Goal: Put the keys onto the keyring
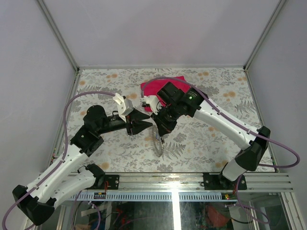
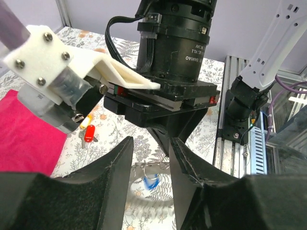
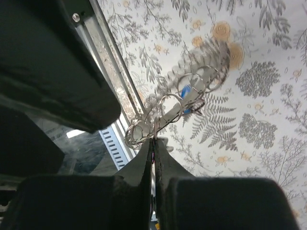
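Left: your left end effector (image 2: 151,146) is hovering released, fingers parted with nothing between them, and pointing at the ring, likely so it can work on the coil.

Centre: the keyring (image 1: 159,143) is hanging above the tabletop (image 1: 206,143), just under the right arm, with a blue tag (image 3: 185,91) dangling on it.

Right: your right end effector (image 3: 153,143) is clenching the keyring's edge and lifting it clear, probably to present it for threading.

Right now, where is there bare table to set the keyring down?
Free: the table strip between the right arm and the front rail, and the far-left corner beside the pink cloth. Crowded: the middle, where the left tool meets the right tool pinching the keyring.
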Robot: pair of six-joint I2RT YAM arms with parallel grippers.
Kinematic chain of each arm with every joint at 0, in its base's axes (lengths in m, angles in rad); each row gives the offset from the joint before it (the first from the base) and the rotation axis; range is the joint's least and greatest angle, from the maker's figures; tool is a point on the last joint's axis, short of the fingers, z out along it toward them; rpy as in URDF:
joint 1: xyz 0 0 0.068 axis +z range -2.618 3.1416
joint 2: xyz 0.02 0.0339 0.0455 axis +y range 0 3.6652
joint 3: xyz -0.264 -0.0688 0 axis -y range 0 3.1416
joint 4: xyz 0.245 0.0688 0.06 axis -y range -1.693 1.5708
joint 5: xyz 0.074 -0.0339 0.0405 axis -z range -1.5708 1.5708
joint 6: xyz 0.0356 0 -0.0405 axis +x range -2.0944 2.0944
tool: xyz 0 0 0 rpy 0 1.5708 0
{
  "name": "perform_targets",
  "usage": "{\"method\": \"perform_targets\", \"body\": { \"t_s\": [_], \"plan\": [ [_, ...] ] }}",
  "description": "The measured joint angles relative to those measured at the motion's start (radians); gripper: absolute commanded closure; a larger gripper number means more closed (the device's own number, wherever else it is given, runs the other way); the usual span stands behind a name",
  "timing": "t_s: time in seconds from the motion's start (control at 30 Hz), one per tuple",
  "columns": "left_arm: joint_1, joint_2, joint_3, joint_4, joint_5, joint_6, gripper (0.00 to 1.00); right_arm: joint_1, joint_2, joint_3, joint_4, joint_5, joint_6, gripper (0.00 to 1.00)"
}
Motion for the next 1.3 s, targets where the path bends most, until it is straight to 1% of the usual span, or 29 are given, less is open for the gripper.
{"method": "perform_targets", "body": {
  "t_s": [0.33,0.57,0.73,0.97,1.2,1.3],
  "plan": [
    [0.0,0.069,0.001,-0.049,0.062,0.054,0.63,0.0,-0.002,-0.003,-0.045,-0.004,0.013,1.0],
    [-0.005,0.096,0.003,-0.072,0.09,0.083,0.63,0.0,-0.002,0.059,-0.084,-0.04,0.014,1.0],
    [-0.029,0.113,0.012,-0.079,0.117,0.1,0.63,0.0,-0.002,0.088,-0.088,-0.065,0.014,1.0],
    [-0.048,0.119,0.018,-0.085,0.143,0.117,0.67,0.0,-0.002,0.09,-0.101,-0.079,0.014,1.0],
    [-0.054,0.133,0.023,-0.093,0.166,0.129,0.68,0.0,-0.002,0.09,-0.101,-0.078,0.014,1.0],
    [-0.055,0.139,0.023,-0.093,0.179,0.135,0.72,0.0,-0.002,0.09,-0.101,-0.079,0.014,1.0]
  ]
}}
